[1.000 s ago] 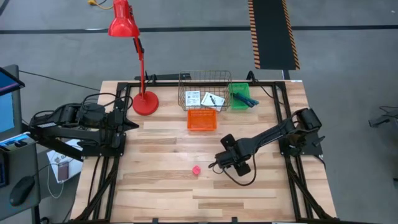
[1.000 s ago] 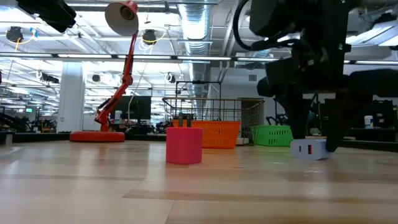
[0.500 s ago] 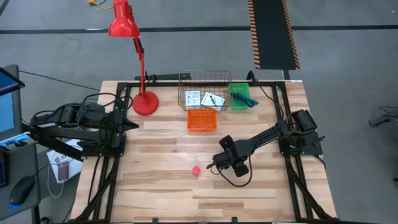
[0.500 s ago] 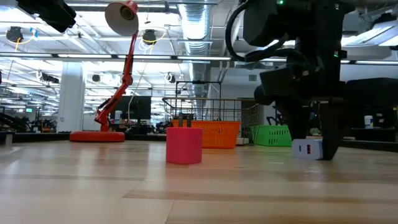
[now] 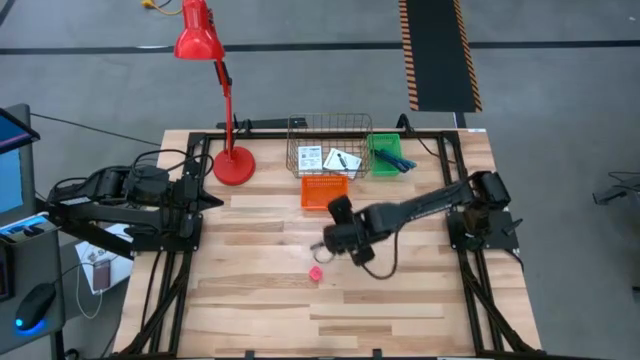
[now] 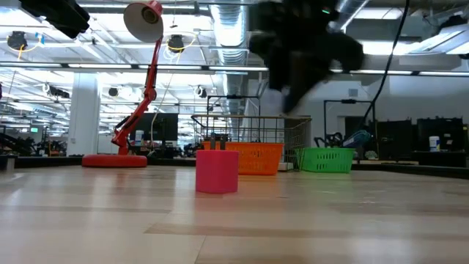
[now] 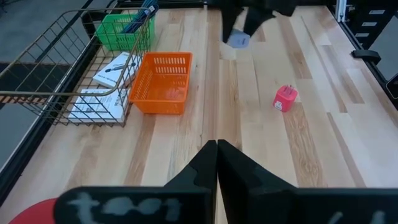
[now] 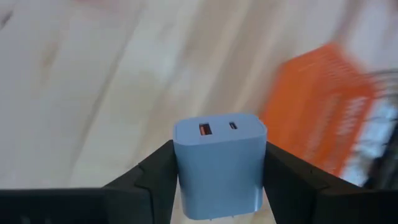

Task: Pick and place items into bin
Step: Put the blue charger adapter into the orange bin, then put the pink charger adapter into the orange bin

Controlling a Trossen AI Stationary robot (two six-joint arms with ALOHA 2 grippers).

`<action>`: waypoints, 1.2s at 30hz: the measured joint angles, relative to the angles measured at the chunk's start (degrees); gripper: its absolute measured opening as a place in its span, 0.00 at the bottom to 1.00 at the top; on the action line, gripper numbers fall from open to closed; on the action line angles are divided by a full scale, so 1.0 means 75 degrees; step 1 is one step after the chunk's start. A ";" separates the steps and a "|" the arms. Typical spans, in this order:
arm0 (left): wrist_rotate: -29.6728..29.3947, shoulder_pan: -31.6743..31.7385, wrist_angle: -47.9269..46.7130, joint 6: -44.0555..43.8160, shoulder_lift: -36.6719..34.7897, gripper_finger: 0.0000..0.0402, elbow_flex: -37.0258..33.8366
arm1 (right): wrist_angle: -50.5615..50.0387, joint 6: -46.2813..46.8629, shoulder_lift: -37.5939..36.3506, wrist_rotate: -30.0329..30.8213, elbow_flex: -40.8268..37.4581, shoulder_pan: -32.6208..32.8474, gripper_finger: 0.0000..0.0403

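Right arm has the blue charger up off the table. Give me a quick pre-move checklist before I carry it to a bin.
1. Grasp: right gripper clamps the pale blue charger on both sides: ok.
2. Lifted off the table: ok.
3. Orange basket interior free: looks empty, ok.
4. Pink charger out of the path: sits beside the gripper, away from the baskets, ok.
5. Left gripper parked at the table's left edge, shut: ok.
6. Drop height over the basket rim: cannot tell.

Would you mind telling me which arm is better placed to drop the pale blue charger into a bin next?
The right. Its tool already grips the pale blue charger, raised off the table near the orange bin. The left tool sits shut and empty at the table's left edge.
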 joint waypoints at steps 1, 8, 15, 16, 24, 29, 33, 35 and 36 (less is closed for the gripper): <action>-0.0001 -0.0002 0.0000 0.0024 0.0000 0.00 -0.0002 | 0.0058 -0.0185 0.0006 0.0014 0.0186 -0.0120 0.46; -0.0001 0.0000 0.0000 -0.0008 0.0001 0.00 -0.0001 | 0.0534 -0.1206 0.0015 -0.0150 0.1128 -0.1070 0.46; -0.0001 -0.0001 0.0000 -0.0026 0.0000 0.00 -0.0001 | 0.0798 -0.1428 0.0017 -0.1525 0.1471 -0.2044 0.46; -0.0001 0.0000 0.0000 -0.0008 0.0000 0.00 -0.0003 | 0.0797 -0.1424 0.0017 -0.1746 0.1471 -0.2158 0.46; 0.0000 0.0000 0.0000 -0.0015 0.0001 0.00 0.0000 | 0.0806 -0.1025 0.0017 -0.2204 0.1471 -0.2785 0.58; -0.0001 -0.0001 0.0000 -0.0001 0.0002 0.00 -0.0001 | 0.0825 -0.0964 0.0017 -0.2227 0.1471 -0.2859 0.57; 0.0000 -0.0002 0.0000 0.0014 0.0002 0.00 0.0000 | 0.0825 -0.0964 0.0017 -0.2230 0.1471 -0.2856 0.55; 0.0001 -0.0002 0.0000 0.0033 0.0000 0.00 -0.0001 | 0.0825 -0.0964 0.0017 -0.2230 0.1471 -0.2842 0.54; 0.0000 -0.0003 0.0000 0.0023 0.0002 0.00 0.0000 | 0.0825 -0.0963 0.0017 -0.2229 0.1471 -0.2827 0.53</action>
